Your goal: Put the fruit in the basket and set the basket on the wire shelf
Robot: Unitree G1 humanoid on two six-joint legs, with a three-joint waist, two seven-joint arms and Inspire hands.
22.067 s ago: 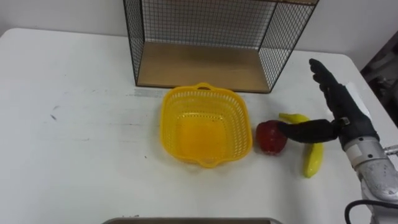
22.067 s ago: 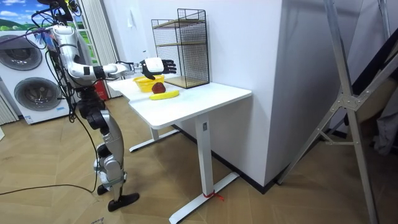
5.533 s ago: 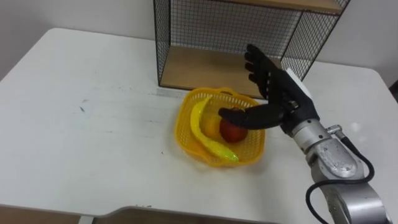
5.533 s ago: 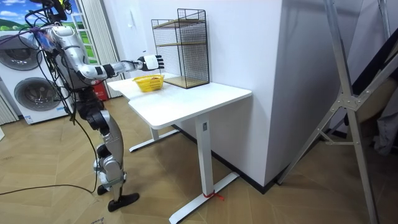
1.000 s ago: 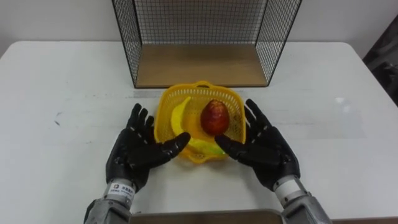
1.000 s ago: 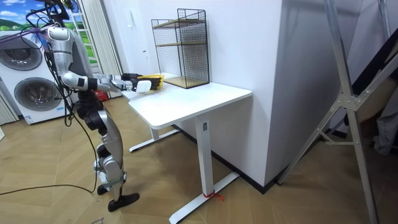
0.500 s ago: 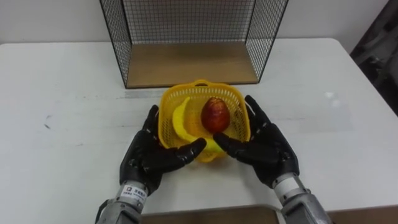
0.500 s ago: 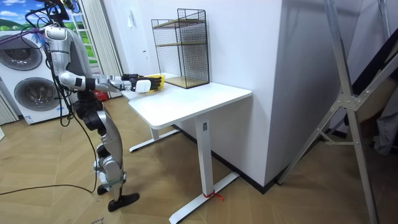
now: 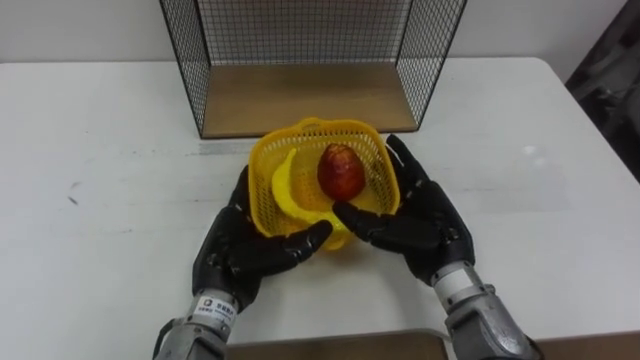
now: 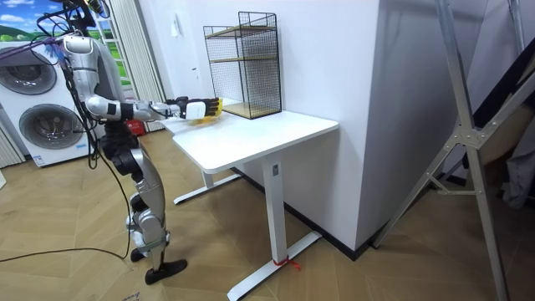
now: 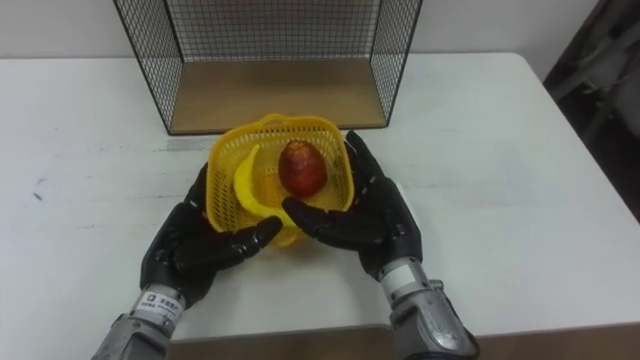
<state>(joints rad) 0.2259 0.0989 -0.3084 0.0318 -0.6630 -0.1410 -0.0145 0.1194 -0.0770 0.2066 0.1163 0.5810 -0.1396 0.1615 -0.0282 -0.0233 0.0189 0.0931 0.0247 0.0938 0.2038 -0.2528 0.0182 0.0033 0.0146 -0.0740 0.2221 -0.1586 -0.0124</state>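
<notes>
While both hands cup it, the yellow plastic basket [image 9: 318, 125] sits over the table [image 9: 100, 130], just in front of the wire shelf [image 9: 300, 100].

Left hand [image 9: 240, 250] and right hand [image 9: 420, 225] press against opposite side walls with fingers extended and thumbs reaching over the front edge; neither hand is clenched. A red apple [image 9: 341, 170] and a banana [image 9: 282, 185] lie loose inside. The load is probably light. The thin lattice walls will likely flex if squeezed, and the apple may roll if the basket tips. Support it from below on both sides and keep it level.
</notes>
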